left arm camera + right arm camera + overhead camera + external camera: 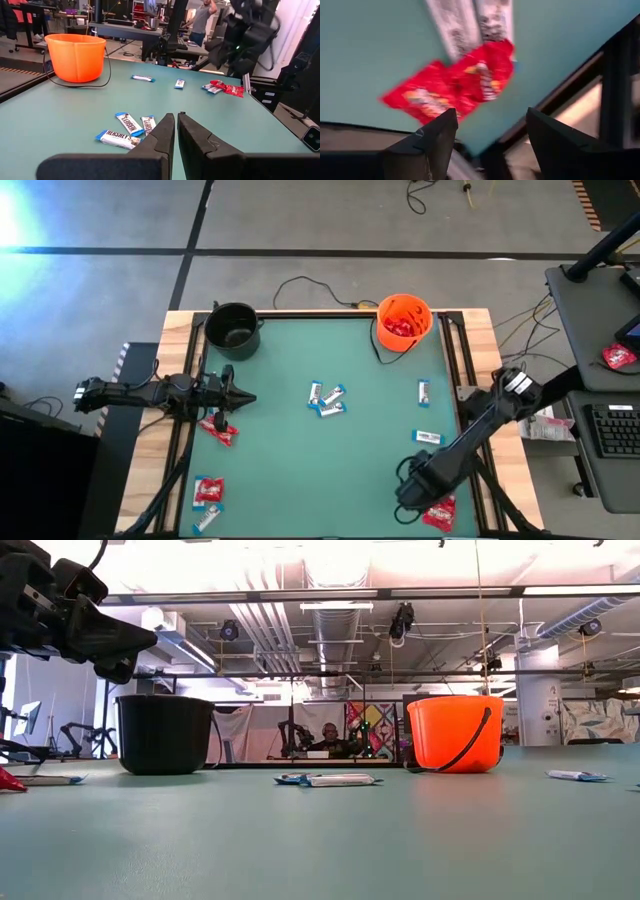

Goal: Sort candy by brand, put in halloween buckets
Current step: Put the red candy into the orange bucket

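Hovering: my right gripper (490,132) hangs spread over red packets (452,87) at the table's near right corner
Left gripper (176,131): pressed together, holding nothing
Orange bucket (404,323): far edge, red candy inside
Black bucket (233,328): far left

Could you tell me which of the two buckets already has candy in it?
The orange bucket: red packets show inside it; the black bucket looks empty.

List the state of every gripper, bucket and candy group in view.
Left gripper: shut, empty, raised over the table's left side.
Right gripper: open, above red packets at the near right corner.
Orange bucket: upright, red candy inside.
Black bucket: upright, contents unclear.
Hershey's bars: lying mid-table.
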